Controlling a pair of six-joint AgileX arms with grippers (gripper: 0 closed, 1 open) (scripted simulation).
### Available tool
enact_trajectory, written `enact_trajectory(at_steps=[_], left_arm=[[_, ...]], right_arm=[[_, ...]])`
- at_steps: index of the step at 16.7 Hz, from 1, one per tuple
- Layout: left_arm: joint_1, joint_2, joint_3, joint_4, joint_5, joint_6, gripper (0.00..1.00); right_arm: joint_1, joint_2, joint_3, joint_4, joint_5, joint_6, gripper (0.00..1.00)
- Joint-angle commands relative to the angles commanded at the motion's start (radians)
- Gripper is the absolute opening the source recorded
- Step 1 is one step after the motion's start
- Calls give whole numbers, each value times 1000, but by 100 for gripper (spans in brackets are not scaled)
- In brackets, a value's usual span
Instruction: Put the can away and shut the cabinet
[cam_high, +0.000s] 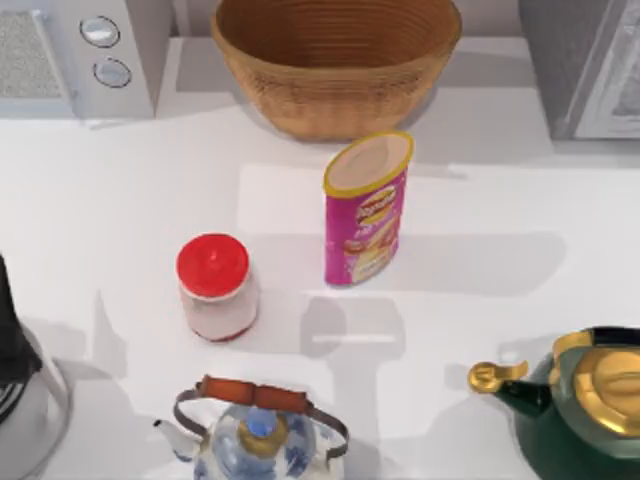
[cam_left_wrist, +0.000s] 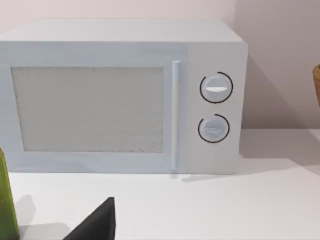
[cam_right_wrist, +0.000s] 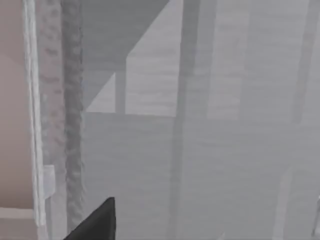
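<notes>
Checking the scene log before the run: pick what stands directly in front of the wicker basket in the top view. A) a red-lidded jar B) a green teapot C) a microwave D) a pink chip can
D: the pink chip can stands upright just in front of the wicker basket, nearer than anything else on the table.

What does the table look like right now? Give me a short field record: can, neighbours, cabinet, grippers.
can: pink can upright near table centre, lid on, untouched
in front of basket: wicker basket at the back, just behind the can
left of can: red-lidded jar, standing apart
front edge: blue-and-white kettle; green teapot at front right
back left: microwave, door closed
back right: grey cabinet, door state unclear
grippers: neither holds anything that can be seen
</notes>
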Motion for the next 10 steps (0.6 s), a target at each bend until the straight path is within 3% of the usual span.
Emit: enact_trajectory(at_steps=[5,10], left_arm=[[0,0,0,0,0,0,100],[0,0,0,0,0,0,100]], right_arm=[[-226,400,62,294,-211,-22,100],[-329,628,79,422,-289,-40,100]])
